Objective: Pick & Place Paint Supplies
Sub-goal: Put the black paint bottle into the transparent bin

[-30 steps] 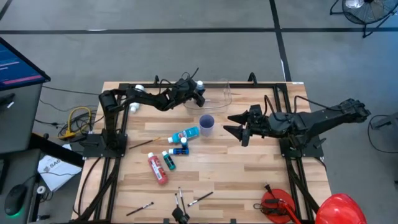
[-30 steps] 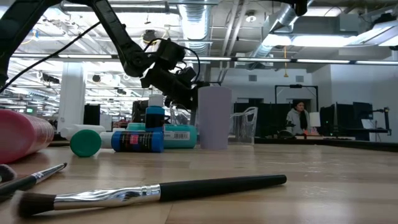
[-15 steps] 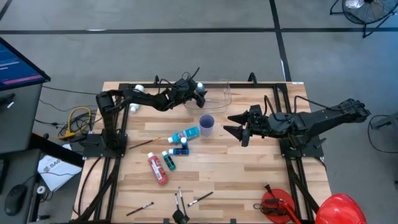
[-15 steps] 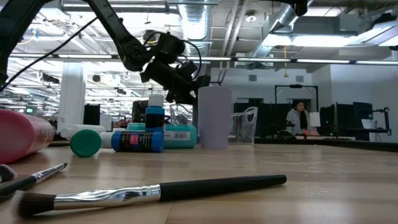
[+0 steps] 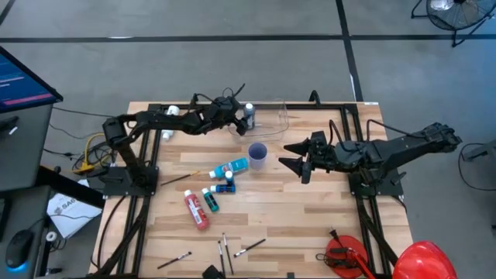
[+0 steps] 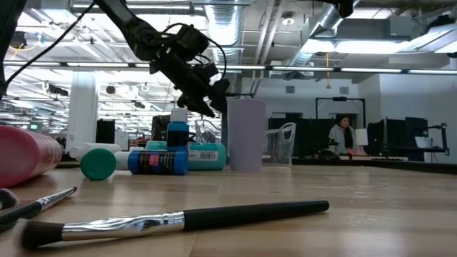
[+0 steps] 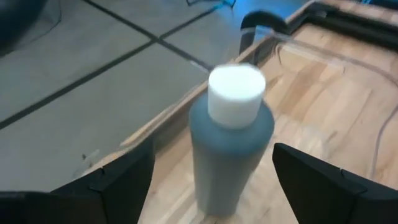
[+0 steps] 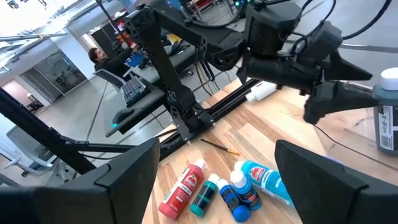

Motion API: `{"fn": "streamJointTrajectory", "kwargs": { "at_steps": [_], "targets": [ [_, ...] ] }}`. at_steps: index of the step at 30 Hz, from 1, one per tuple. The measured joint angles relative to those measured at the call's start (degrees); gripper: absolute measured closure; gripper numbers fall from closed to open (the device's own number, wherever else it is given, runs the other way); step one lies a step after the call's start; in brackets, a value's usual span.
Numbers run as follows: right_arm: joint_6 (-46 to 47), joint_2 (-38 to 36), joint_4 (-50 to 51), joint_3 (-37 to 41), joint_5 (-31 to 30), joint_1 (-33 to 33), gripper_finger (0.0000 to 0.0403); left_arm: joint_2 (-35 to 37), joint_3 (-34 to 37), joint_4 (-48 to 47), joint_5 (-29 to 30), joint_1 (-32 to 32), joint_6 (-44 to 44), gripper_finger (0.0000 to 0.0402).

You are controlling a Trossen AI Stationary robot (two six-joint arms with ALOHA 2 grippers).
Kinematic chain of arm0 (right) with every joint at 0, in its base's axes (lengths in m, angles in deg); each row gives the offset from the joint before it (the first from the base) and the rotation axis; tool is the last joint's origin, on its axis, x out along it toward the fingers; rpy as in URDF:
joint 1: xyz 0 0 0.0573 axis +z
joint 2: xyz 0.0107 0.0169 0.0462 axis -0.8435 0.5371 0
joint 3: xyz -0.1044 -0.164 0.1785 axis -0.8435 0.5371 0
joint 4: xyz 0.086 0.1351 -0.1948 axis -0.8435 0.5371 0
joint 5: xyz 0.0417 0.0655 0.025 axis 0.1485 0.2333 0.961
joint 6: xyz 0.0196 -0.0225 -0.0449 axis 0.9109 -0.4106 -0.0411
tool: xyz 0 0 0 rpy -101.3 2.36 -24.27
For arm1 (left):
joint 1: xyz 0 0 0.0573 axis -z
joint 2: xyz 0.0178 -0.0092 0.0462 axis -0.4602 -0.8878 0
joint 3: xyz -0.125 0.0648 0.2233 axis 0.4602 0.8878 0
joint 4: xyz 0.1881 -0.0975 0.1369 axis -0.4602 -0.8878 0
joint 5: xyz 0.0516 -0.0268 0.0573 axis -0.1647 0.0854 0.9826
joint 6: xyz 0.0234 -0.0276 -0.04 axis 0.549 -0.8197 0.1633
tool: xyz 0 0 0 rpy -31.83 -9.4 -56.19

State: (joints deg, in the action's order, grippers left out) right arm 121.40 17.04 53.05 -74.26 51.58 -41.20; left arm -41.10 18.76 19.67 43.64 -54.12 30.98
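Standing on the wooden table [image 5: 310,217] at its far edge, inside the tub [image 5: 267,116], the bottle [image 7: 229,146] sits between the left gripper's [image 7: 211,180] spread, non-touching fingers; right gripper [image 5: 288,155] open, idle.

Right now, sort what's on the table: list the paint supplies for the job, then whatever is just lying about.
Job items:
grey-blue bottle standing in the tub
light blue tube
blue bottle
teal bottle
red tube
brushes

Lying about:
clear tub
purple cup
red object at the table corner
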Motion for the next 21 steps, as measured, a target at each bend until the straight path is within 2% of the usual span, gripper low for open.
{"fn": "streamJointTrajectory", "kwargs": {
  "at_steps": [6, 12, 21],
  "targets": [
    [-0.12, 0.0, 0.0, 0.0, 0.0, 0.0, 0.0092, 3.3, 0.0, -2.53, -0.1, 0.17, 2.21, 0.0084],
    [-0.1, 0.0, 0.0, 0.0, -0.02, 0.0, 0.0092, 6.23, 0.0, -4.12, -3.28, 1.45, -0.33, 0.0088],
    [-0.04, 0.0, -0.02, 0.0, -0.07, 0.12, 0.0092, 5.97, 0.0, -6.25, -5.18, 5.63, -5.14, 0.013]
  ]
}}
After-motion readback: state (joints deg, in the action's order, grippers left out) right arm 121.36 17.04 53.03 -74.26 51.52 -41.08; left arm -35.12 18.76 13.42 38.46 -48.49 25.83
